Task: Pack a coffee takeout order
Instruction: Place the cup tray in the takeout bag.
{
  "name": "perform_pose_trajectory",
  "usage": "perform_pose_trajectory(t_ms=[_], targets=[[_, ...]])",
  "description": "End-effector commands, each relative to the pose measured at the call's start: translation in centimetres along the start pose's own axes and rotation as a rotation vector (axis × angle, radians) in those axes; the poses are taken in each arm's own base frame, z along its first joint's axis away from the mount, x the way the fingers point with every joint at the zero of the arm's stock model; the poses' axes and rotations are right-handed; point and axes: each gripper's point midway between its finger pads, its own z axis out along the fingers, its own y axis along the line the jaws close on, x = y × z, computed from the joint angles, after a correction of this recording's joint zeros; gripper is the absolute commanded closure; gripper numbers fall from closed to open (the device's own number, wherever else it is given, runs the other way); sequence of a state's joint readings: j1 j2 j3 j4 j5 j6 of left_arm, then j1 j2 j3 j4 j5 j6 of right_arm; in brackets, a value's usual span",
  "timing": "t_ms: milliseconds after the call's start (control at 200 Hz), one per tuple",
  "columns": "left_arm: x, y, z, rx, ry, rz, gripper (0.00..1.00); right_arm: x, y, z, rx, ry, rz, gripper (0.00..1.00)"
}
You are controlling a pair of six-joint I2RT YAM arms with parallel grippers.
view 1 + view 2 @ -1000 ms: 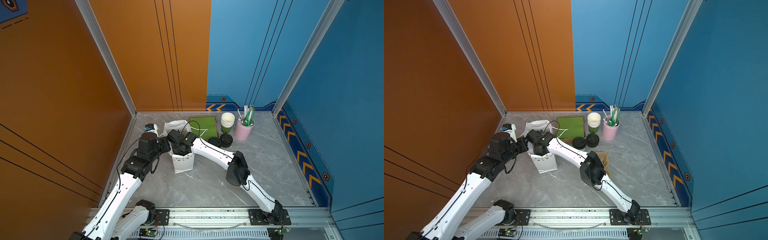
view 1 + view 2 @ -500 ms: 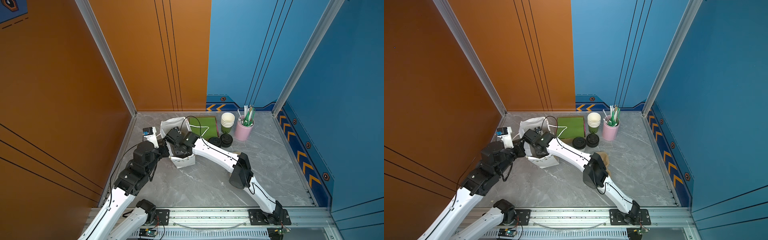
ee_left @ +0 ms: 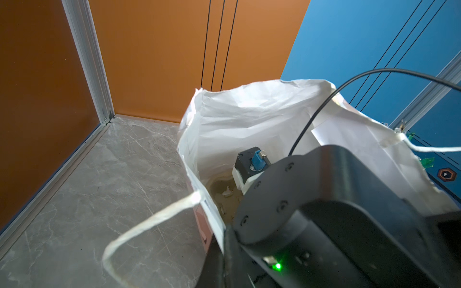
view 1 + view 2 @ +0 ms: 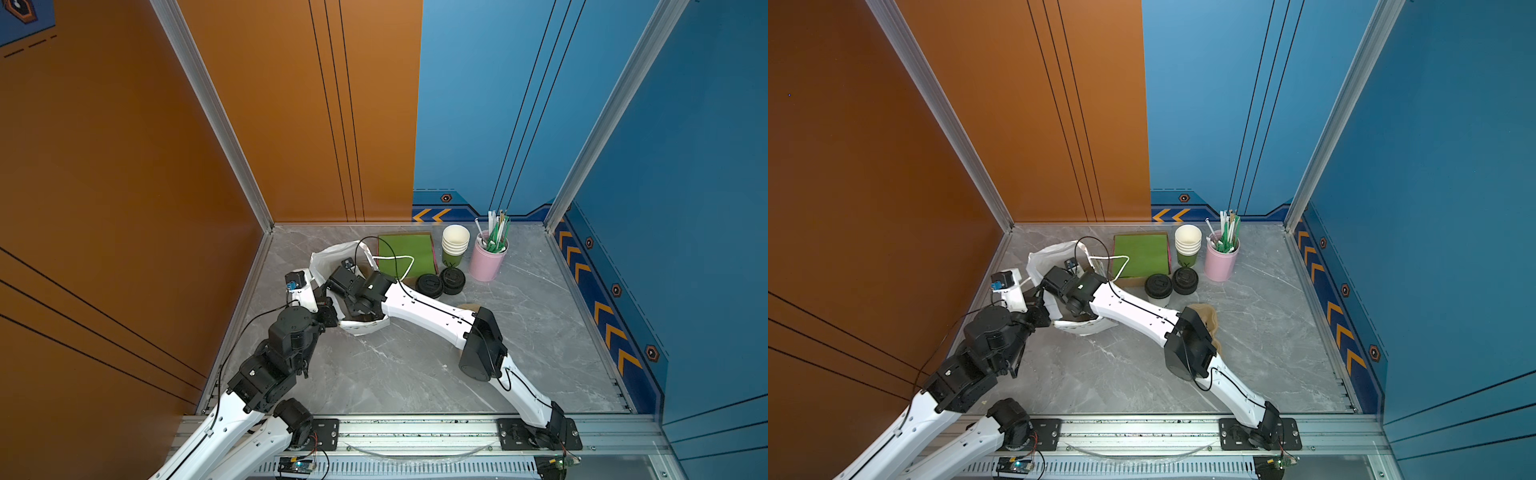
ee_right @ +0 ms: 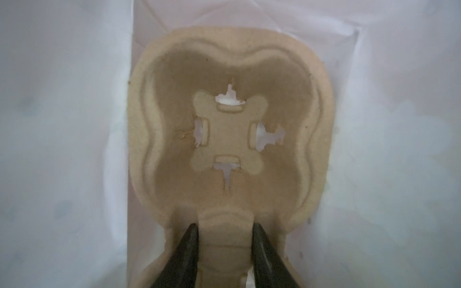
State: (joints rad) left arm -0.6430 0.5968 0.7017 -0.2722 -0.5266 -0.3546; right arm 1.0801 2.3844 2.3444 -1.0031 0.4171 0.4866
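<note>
The white paper bag (image 3: 249,112) appears tipped off its base on the surface (image 4: 395,365), with its mouth gaping. The left fingers (image 3: 214,266) are together, pinching the bag's near rim. The right fingers (image 5: 187,249) are deep inside the bag, clamped on the centre ridge of the beige cup carrier (image 5: 229,139), which lies close to the bag's floor. None of the order is packed yet. The stack of white cups (image 4: 456,239), the black lids (image 4: 430,286) and the green napkins (image 4: 405,254) all sit outside the bag, just beside it on the right arm's side.

The pinch on thin paper looks like the weak point: if the right arm drags the bag while backing out, the rim could tear or slip free. If the carrier is let go while the bag leans, it would likely settle crooked, and cups set in it later could tip. The right arm's cable (image 3: 310,122) could also hook a string handle (image 3: 154,220) and pull the bag into the lids.
</note>
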Motion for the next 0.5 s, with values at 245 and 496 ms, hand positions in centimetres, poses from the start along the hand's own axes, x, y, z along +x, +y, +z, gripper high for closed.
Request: perform_pose_trajectory(t_ms=[245,496], targets=[[2.5,-10.3,-2.1,0.516,0.09,0.059,1.0,4.4,5.0,5.1,-0.051,0.066,-0.065,0.61],[2.6,-10.1,-1.9,0.501,0.093,0.055,1.0,4.9,5.2,5.4,-0.073,0.09,-0.053,0.52]])
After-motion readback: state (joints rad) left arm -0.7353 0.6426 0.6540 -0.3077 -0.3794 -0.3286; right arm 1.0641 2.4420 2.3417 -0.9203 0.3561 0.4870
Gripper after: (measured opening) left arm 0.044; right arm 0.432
